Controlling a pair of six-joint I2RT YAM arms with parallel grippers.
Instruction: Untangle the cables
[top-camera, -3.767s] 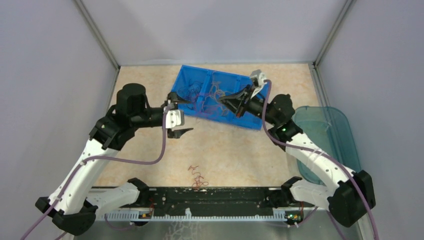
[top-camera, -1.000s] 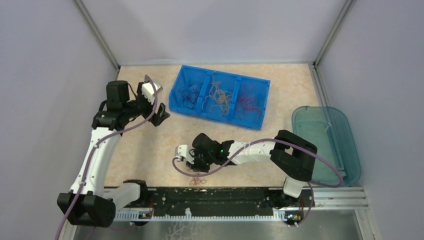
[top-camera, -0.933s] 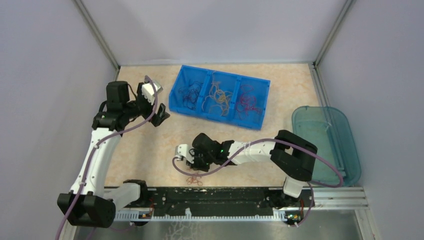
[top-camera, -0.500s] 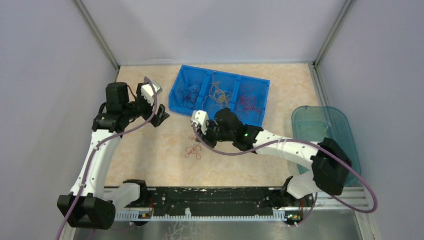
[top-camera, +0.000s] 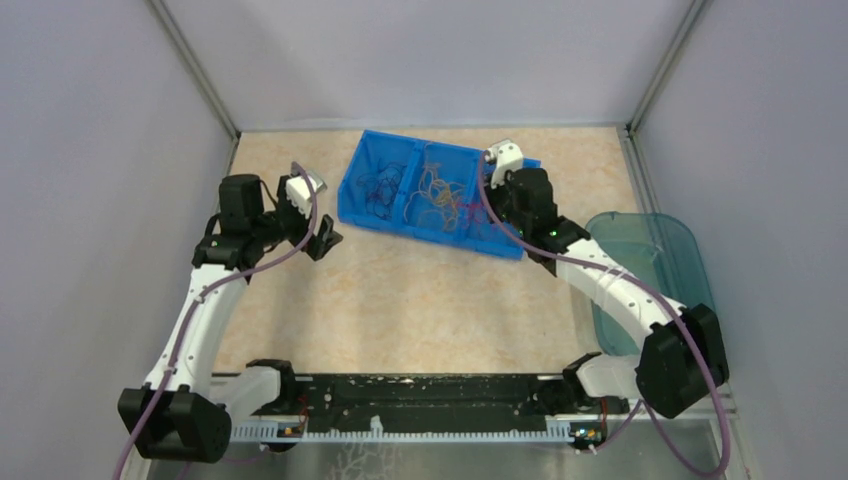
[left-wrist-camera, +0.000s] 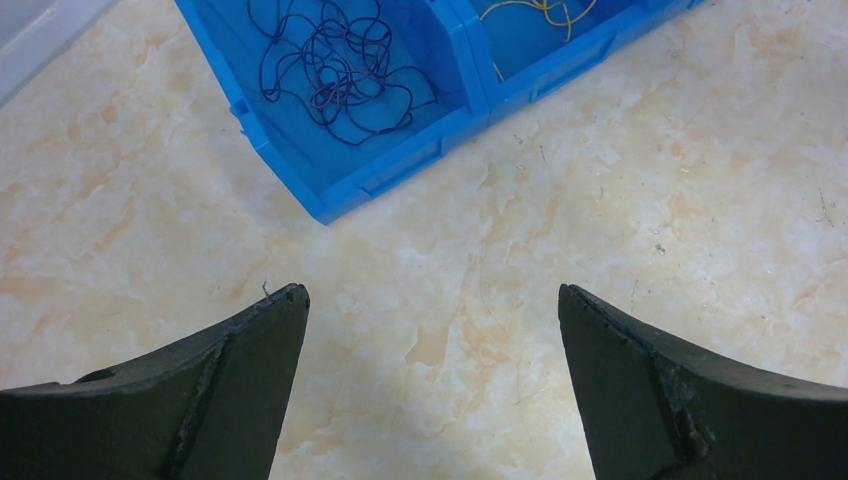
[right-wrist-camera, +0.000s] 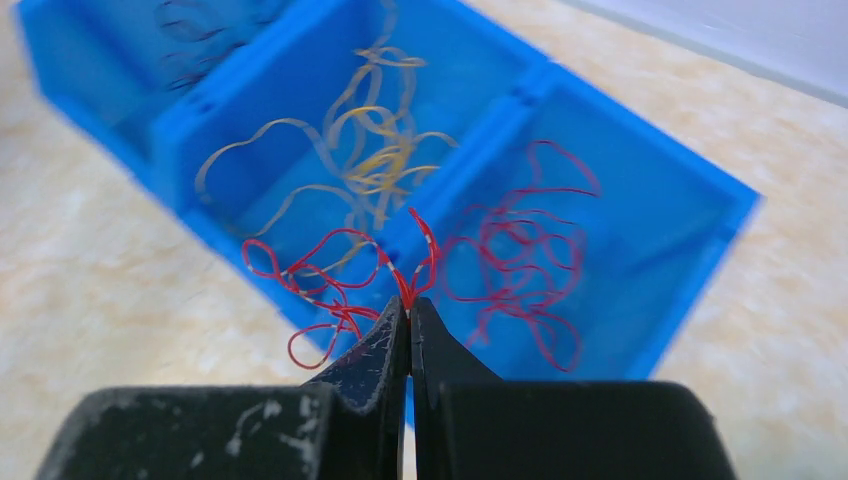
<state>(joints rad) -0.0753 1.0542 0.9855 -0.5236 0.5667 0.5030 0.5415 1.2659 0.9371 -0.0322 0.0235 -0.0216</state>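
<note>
— How much room is there?
— A wide stretch of the table (top-camera: 430, 300) runs from the blue bin (top-camera: 400, 222) down to the black rail (top-camera: 420, 400). Grey walls (top-camera: 430, 60) close three sides, and a teal tub (top-camera: 660, 250) sits against the right one.

— Surfaces?
— The table is smooth, beige and marbled. The bin is hard plastic with three compartments and sits askew. The tub is translucent with rounded corners. Purple cables (left-wrist-camera: 335, 70), yellow cables (right-wrist-camera: 370, 150) and loose red cables (right-wrist-camera: 520, 250) lie compartment by compartment as thin, kinked loops.

— The tools?
— The left tool (left-wrist-camera: 430, 290) is spread wide over the table near the bin's left corner and holds nothing. The right tool (right-wrist-camera: 408, 300) is pressed together, pinching a red tuft (right-wrist-camera: 320, 290) over the bin's right end.

— Changed?
— Half a second ago the right tool was over mid-table with that tuft trailing below it. The left tool barely moved.
</note>
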